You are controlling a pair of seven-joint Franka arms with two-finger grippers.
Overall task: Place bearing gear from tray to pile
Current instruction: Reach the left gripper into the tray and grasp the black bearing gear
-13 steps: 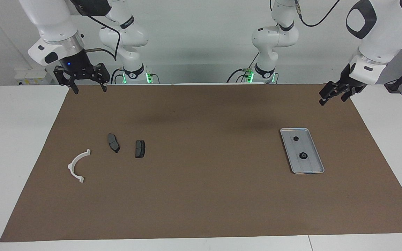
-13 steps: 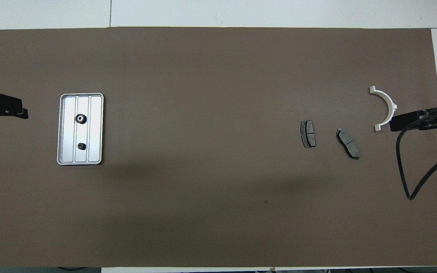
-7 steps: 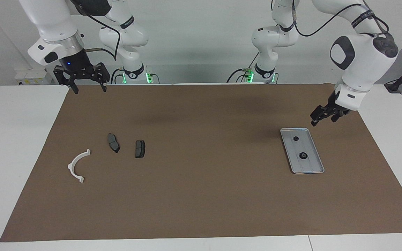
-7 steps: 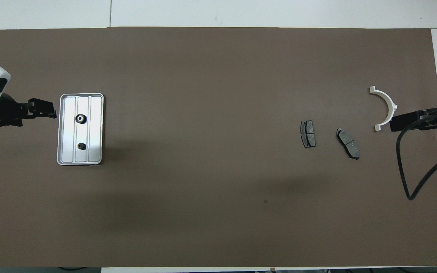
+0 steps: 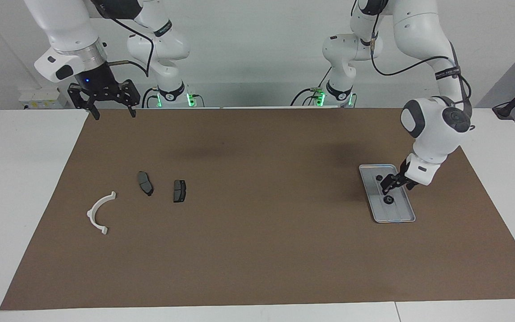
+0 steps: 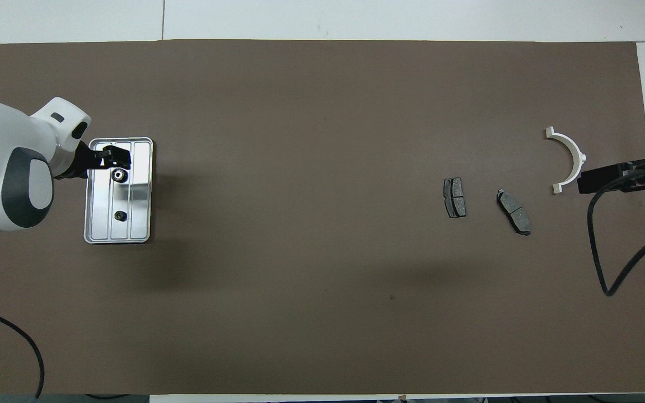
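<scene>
The silver ridged tray [image 5: 398,210] lies on the brown mat toward the left arm's end; it also shows in the overhead view [image 6: 140,196]. Two small dark parts sit in it: a toothed bearing gear [image 5: 388,199] [image 6: 117,175] and a smaller part [image 5: 378,177] [image 6: 120,215] nearer the robots. My left gripper [image 5: 386,187] [image 6: 116,159] hangs low over the tray, just above the gear. The pile lies toward the right arm's end: a white semicircular bracket [image 5: 90,214] [image 6: 579,154] and two dark brake pads [image 5: 145,183] [image 5: 179,191]. My right gripper [image 5: 112,109] waits open, raised over the mat's end near the bracket.
A brown mat [image 5: 257,246] covers most of the white table. A black cable [image 6: 608,268] from the right arm hangs over the mat near the bracket. The brake pads also show in the overhead view [image 6: 455,197] [image 6: 514,211].
My left arm has moved in a little and come down, bringing its gripper over the tray above the gear. The right arm and all parts have stayed put.
</scene>
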